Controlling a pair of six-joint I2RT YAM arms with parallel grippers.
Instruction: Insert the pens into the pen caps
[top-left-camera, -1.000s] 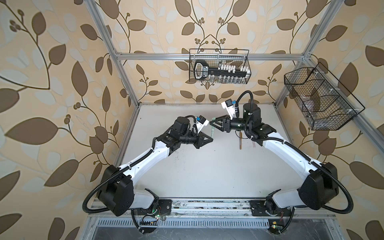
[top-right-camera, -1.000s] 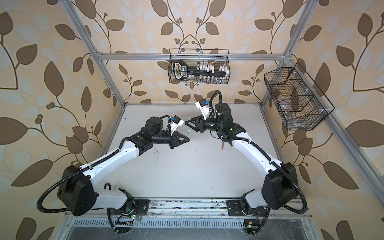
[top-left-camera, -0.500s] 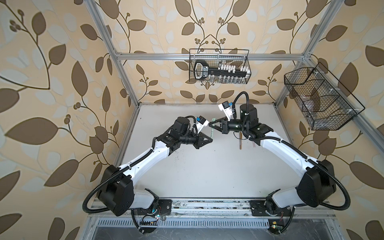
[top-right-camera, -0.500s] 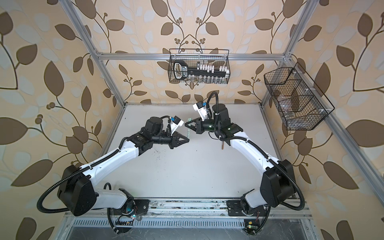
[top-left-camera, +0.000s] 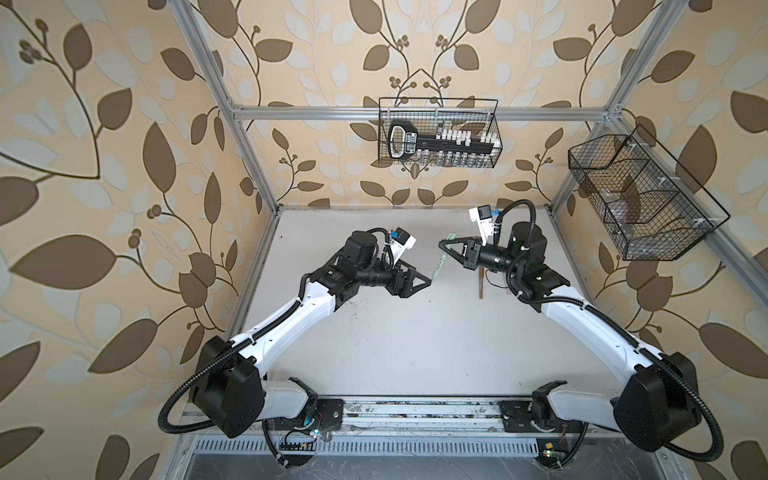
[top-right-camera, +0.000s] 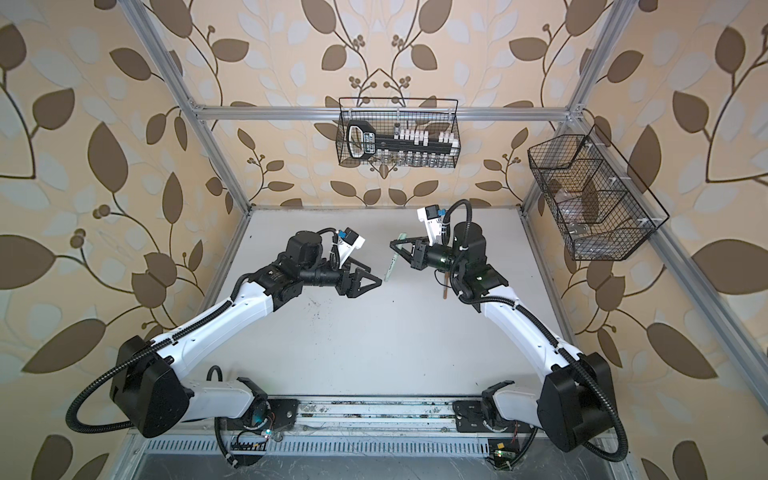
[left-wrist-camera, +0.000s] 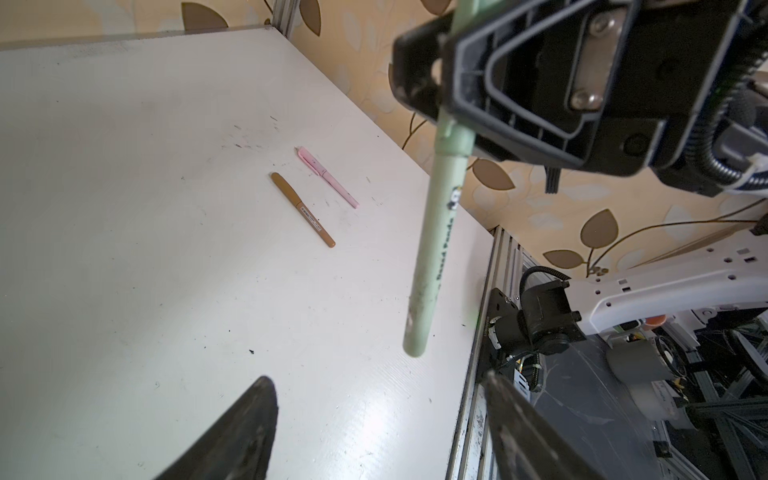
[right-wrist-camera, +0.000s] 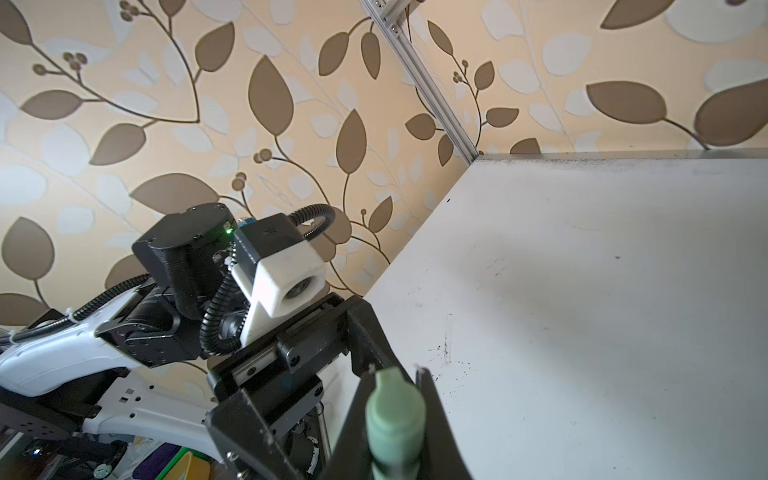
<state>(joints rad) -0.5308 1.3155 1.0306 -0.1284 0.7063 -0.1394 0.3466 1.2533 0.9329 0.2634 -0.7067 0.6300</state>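
My right fingers (right-wrist-camera: 437, 424) clench the green pen (left-wrist-camera: 436, 232); left fingers (left-wrist-camera: 245, 436) hang released above the scuffed table (left-wrist-camera: 124, 208), leafy wallpaper (top-left-camera: 104, 166) around.

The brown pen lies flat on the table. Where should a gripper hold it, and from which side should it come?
Probably mid-barrel on the brown pen, from straight above, jaws across its width. It lies flat on the table, so only its long sides are free. The pink pen lies beside it but apart, leaving room for a finger.
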